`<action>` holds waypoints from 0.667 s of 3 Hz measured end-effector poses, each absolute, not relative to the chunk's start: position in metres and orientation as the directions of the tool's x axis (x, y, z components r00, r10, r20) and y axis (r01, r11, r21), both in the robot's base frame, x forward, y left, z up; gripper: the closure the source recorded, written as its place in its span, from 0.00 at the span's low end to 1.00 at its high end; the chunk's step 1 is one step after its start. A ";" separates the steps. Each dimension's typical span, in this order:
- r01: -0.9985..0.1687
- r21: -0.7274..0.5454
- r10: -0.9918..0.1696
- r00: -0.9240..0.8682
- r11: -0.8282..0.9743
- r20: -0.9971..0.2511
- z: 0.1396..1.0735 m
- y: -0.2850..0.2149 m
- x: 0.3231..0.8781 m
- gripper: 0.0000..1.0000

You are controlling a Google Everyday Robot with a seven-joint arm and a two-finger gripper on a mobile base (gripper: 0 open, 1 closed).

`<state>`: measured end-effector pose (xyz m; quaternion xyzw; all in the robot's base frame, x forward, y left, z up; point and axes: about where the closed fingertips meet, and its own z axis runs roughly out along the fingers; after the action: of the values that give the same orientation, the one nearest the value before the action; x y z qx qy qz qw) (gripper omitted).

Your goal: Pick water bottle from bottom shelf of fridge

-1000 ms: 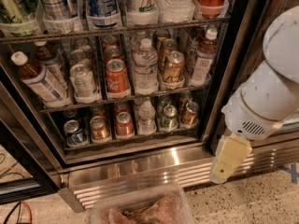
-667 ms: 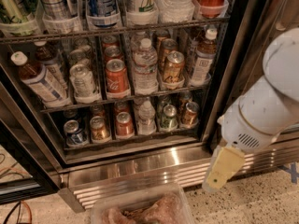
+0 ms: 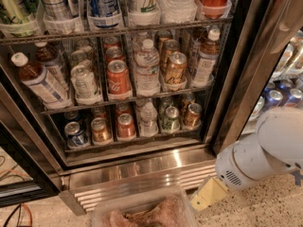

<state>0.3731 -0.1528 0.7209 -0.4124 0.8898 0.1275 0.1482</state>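
Black frame, glass and wire racks: the fridge (image 3: 142,167) fills most of the view and looks the same as a second ago, with every can and bottle in its place. What changes is me. My white arm (image 3: 265,150) sits lower at the right edge than it did a second ago, and it no longer covers the dark door frame beside the racks. The bottom shelf (image 3: 132,141) is in full view, with its row of short cans undisturbed.

My gripper (image 3: 208,196) now hangs further down and to the left than before. It is in front of the steel base grille (image 3: 118,186), just right of the plastic tub (image 3: 102,209) and close above the speckled floor (image 3: 265,209). That puts it below the shelf and outside the fridge opening. It carries nothing, and I cannot tell how the jaws stand.

The water bottle (image 3: 148,119) stands upright in the middle of the bottom shelf, between a red can (image 3: 126,126) on its left and a green can (image 3: 170,119) on its right, with both close beside it. It is well apart from my gripper.

I judge that the drop brings me down to working height but no closer to a grasp. The reach up, left and in between those two cans is not yet begun.
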 end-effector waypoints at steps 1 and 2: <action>-0.715 0.162 -0.618 -0.678 0.680 -0.398 0.686 -0.157 0.378 0.00; -0.713 0.162 -0.615 -0.679 0.682 -0.402 0.684 -0.157 0.380 0.00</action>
<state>0.3800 -0.1569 0.6837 -0.3676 0.9031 0.1548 0.1594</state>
